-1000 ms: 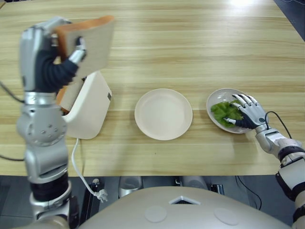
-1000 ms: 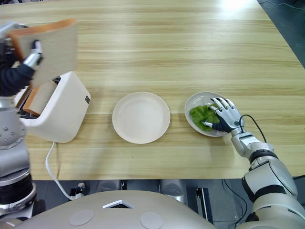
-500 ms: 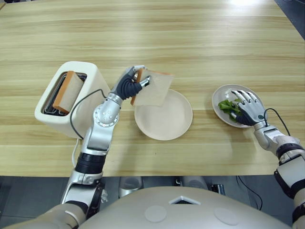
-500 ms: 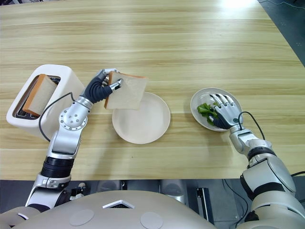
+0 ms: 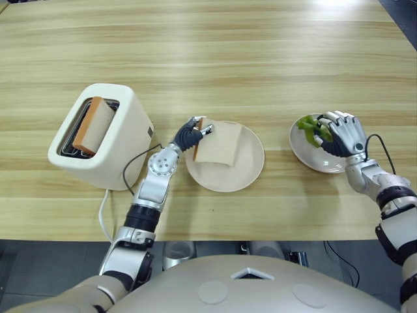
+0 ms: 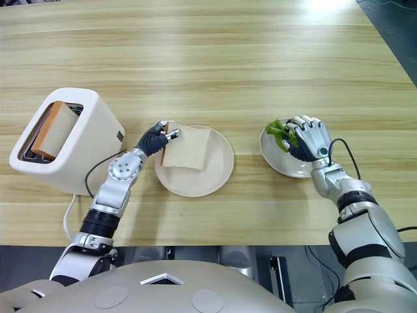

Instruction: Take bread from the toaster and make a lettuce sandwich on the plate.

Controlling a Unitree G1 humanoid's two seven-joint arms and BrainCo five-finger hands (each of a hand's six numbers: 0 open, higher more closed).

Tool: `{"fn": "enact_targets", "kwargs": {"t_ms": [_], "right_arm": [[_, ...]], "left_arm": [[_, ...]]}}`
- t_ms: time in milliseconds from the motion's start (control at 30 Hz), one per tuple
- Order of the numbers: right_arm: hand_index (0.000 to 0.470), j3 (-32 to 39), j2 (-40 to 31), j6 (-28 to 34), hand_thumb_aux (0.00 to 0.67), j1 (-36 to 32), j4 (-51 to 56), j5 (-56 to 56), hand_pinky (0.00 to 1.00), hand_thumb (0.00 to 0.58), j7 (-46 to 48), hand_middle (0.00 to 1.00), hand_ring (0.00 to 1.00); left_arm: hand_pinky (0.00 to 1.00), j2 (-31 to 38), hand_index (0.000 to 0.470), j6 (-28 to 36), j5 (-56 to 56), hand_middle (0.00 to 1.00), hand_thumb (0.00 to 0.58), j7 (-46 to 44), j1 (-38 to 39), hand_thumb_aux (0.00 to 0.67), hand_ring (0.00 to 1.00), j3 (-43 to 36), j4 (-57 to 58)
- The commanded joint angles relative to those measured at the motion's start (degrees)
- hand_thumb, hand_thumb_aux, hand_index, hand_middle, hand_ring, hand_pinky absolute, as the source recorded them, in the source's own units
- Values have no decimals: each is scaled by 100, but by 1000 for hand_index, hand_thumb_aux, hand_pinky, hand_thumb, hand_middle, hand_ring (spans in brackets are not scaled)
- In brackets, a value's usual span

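Observation:
A slice of bread [image 5: 219, 143] lies on the cream plate [image 5: 244, 177] at the table's centre. My left hand [image 5: 189, 135] sits at the plate's left rim, fingers still pinched on the slice's crust edge. A cream toaster [image 5: 117, 153] stands at the left with a second slice of bread [image 5: 92, 124] upright in its slot. At the right, my right hand [image 5: 342, 133] is closing on a green lettuce leaf [image 5: 309, 124] in the small white dish [image 5: 311, 156].
The toaster's white cord [image 5: 106, 225] runs off the table's front edge. The wooden table [image 5: 247, 59] stretches wide behind the plates.
My left hand has lowered the bread from the air onto the plate. My right hand has begun to close on the lettuce in the dish.

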Motion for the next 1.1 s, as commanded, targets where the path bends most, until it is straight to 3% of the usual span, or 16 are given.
{"fn": "enact_targets", "kwargs": {"t_ms": [33,233,267,300,333,500,633,900,1100], "right_arm": [[460,-87,-108,-152,670,-62,-447,12,1000,580,-95,1000,1000],[460,-262,-186,-316,670,-4,-1646,13,1000,580,19,1000,1000],[460,-293,-167,-326,670,22,-1859,3,1000,580,84,1000,1000],[460,-302,-116,-354,670,48,-2147,-12,1000,580,188,1000,1000],[460,-308,-71,-366,670,75,-2385,-26,1000,580,274,1000,1000],[460,-383,121,-440,670,240,-3176,19,1000,580,703,1000,1000],[460,-285,431,-511,670,238,-3423,-111,1000,580,979,1000,1000],[460,39,999,-909,670,103,-3081,-236,1000,580,1593,1000,1000],[460,240,1398,-991,670,-117,-2757,-360,1000,580,1858,1000,1000]], "left_arm": [[1000,-167,460,510,-595,1000,580,-249,-75,670,1000,196,37],[1000,-117,460,846,-697,1000,580,-419,-158,670,1000,57,228],[1000,-91,262,873,-663,1000,472,-470,-145,381,1000,-19,227],[1000,-14,9,782,-437,1000,23,-375,-143,13,1000,-149,235],[1000,69,0,681,-224,1000,0,-271,-152,0,1000,-257,249],[1000,691,0,-120,945,1000,0,618,-369,0,1000,-573,329],[980,1016,0,-389,1452,980,0,992,-414,0,980,-683,275],[902,1337,0,-534,2434,902,0,1374,-325,0,902,-1038,-207],[753,1517,0,-318,2906,753,0,1644,-274,0,753,-853,-996]]}}
